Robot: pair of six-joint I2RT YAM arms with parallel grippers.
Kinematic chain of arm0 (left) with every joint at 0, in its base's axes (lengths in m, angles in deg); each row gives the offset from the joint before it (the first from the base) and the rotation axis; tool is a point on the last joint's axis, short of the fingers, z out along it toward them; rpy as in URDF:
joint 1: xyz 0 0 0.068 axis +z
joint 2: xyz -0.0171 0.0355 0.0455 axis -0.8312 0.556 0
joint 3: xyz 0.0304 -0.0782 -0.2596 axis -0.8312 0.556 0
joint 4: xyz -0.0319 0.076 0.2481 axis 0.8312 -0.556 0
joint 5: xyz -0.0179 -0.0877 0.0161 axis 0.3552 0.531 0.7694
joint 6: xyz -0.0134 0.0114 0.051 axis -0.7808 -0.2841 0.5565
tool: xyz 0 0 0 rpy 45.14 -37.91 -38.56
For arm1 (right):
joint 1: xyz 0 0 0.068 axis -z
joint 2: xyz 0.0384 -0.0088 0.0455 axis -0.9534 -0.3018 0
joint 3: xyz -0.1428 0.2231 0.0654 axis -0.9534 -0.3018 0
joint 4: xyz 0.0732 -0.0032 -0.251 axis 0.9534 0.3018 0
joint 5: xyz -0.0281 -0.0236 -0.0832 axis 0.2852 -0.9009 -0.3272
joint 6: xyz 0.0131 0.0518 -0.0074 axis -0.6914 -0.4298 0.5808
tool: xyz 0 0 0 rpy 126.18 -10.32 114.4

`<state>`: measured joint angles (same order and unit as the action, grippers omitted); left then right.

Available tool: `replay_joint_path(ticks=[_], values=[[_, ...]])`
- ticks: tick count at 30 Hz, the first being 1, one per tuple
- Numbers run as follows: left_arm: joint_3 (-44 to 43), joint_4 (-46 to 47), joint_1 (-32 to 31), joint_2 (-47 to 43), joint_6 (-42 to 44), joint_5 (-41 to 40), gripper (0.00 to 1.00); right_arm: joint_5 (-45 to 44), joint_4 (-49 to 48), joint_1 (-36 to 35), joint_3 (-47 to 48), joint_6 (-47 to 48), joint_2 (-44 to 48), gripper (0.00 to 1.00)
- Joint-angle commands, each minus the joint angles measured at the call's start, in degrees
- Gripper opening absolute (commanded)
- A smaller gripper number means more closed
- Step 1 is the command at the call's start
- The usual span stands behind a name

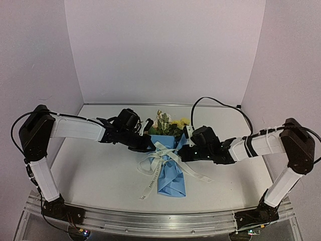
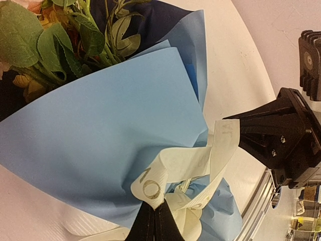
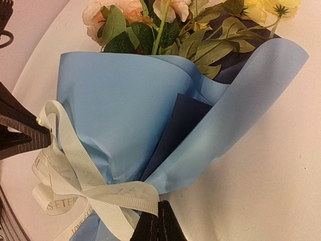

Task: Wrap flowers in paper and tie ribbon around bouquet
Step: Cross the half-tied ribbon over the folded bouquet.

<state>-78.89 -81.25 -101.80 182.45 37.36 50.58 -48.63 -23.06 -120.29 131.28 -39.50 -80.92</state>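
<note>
White table (image 1: 100,170), paper (image 1: 170,176) apparently hiding lower stems

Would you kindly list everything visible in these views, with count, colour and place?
flowers: one bunch, pink, cream and yellow with green leaves, at the wrap's far end.
paper: one wrap, light blue with dark blue inside, around the stems, mid-table.
ribbon: one, off-white with dark lettering, looped around the wrap's middle, tails on the table.
table: one, white, under everything.
walls: three, pale, around the table.
rail: one, silvery, along the near edge.
left gripper: one, black, shut on the ribbon left of the wrap.
right gripper: one, black, shut on the ribbon right of the wrap.
</note>
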Motion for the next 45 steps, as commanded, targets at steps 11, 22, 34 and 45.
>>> replay_joint_path(ticks=[11, 22, 34, 45], values=[[-1.13, 3.29, 0.31, -1.67, -1.27, 8.74, 0.0, -1.82, 14.38, -5.18, 4.41, -4.82, 8.38, 0.46], [-4.17, 0.08, 1.43, -0.81, -2.93, 18.89, 0.0, -3.45, 13.03, -13.25, 11.69, -10.1, -0.91, 0.52], [-5.43, -1.2, 2.69, 1.61, -3.46, 24.59, 0.0, -6.26, 4.21, -13.83, 13.59, -17.34, -9.16, 0.55], [-5.91, -0.11, 3.45, 1.66, -5.24, 29.23, 0.0, -7.49, 3.52, -15.59, 12.91, -17.05, -7.27, 0.46]])
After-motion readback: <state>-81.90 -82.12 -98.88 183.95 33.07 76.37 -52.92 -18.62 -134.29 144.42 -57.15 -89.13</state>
